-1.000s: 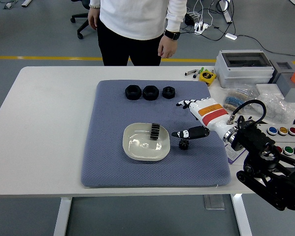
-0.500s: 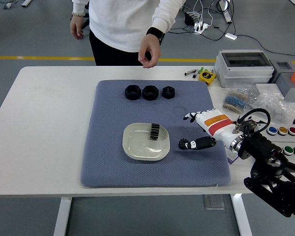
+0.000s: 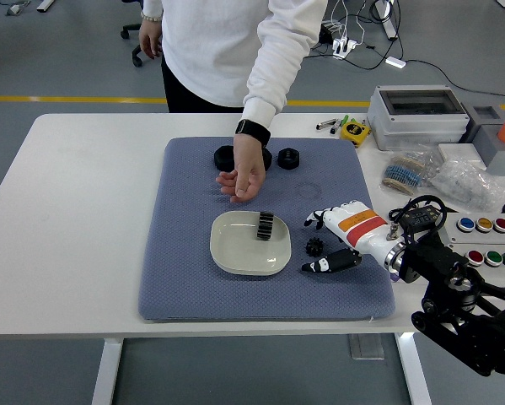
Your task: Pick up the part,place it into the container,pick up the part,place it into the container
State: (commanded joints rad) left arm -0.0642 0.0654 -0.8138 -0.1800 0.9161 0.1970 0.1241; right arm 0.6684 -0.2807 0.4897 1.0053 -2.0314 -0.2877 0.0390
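Small gear [image 3: 314,247] now uncovered beside right hand [image 3: 326,243]

Three nuts [image 3: 288,158] are counted on one mat [image 3: 185,278], two gears [image 3: 314,247] and one bowl [image 3: 231,249]; one hand [image 3: 242,179] reaches in.

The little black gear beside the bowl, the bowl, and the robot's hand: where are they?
small black gear [image 3: 314,246], head view, its toothed top.
white bowl [image 3: 227,253], head view, bare inner floor.
right hand [image 3: 346,232], head view, white palm back.
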